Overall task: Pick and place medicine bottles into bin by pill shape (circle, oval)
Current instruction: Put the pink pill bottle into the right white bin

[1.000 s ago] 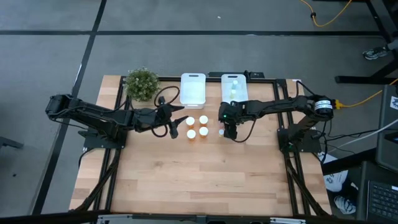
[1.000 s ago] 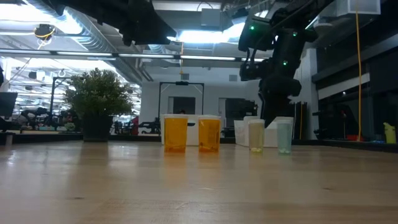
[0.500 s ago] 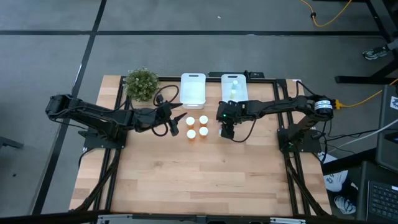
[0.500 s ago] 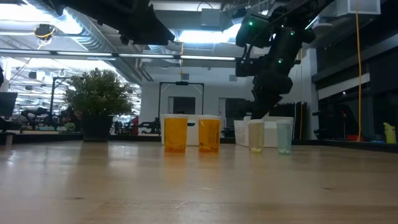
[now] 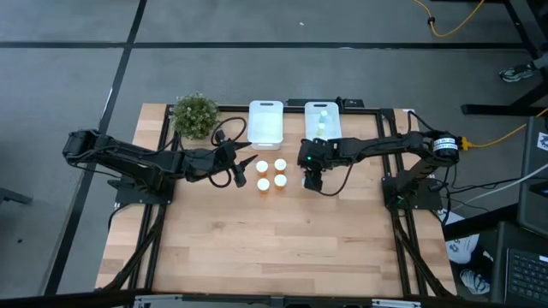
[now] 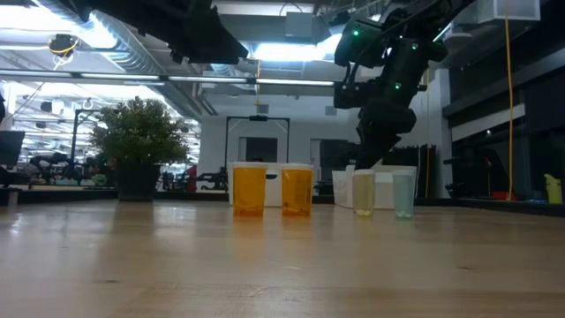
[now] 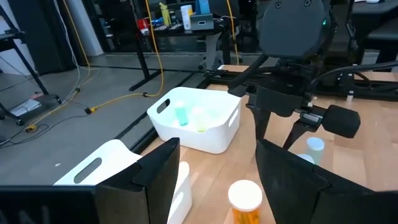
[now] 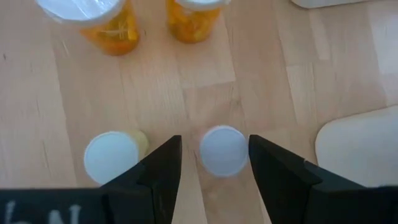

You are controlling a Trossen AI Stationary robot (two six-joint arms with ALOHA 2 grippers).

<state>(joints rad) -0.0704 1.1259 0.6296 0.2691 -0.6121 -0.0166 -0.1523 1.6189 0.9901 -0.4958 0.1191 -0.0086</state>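
Four orange bottles with white caps [image 5: 271,174] stand upright in a square at the table's middle. Two pale bottles stand to their right [image 6: 364,193] [image 6: 403,193]. My right gripper [image 8: 213,144] is open, pointing down just above them. Its fingers stand on either side of the white-capped one [image 8: 222,149] without touching it. The other pale bottle [image 8: 112,157] stands beside the gripper. My left gripper [image 7: 214,162] is open and empty, left of the orange bottles [image 5: 242,174], with one orange bottle [image 7: 245,199] in front of it.
Two white bins stand at the far edge: the left one [image 5: 265,124], and the right one [image 5: 323,128], which holds a few pale bottles. A potted plant [image 5: 195,115] stands at the far left. The near half of the table is bare wood.
My right gripper has gone a little toward the table's left edge and tipped, coming over the pale bottles. It has then kept still. The bottles have not moved.
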